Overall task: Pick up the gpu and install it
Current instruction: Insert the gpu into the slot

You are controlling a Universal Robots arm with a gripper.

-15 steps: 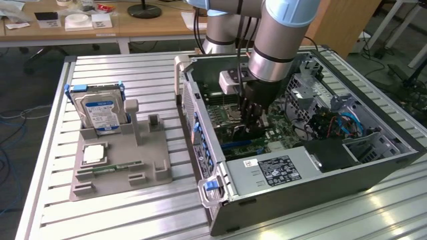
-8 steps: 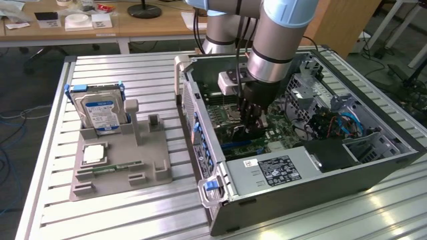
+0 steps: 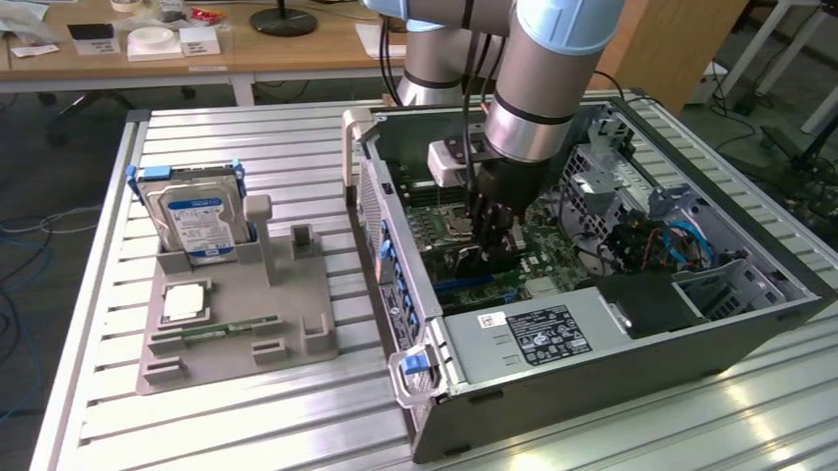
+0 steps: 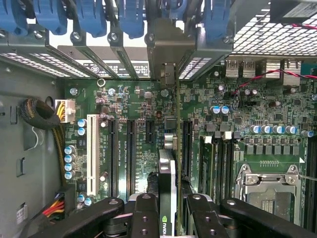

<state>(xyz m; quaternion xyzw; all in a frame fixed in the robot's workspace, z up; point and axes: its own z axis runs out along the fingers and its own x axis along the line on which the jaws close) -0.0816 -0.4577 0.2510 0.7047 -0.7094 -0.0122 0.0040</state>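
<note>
My gripper (image 3: 496,257) is down inside the open computer case (image 3: 590,343), over the green motherboard (image 3: 550,260). In the wrist view the gripper (image 4: 167,210) is shut on the gpu (image 4: 167,171), a slim card seen edge-on with a green logo on its top. A black finger (image 4: 143,215) presses on each side of it. The card runs in line with the long black expansion slots (image 4: 131,148) toward the rear slot openings with blue latches (image 4: 131,20). I cannot tell whether its lower edge sits in a slot.
A blue-labelled hard drive (image 3: 196,221) stands in a grey holder (image 3: 235,339) on the exterior view's left, with a processor chip (image 3: 183,302) and a green memory stick (image 3: 230,329). Case walls, the drive cage (image 3: 615,182) and cables (image 3: 668,245) surround the gripper. The processor socket (image 4: 267,188) is beside the card.
</note>
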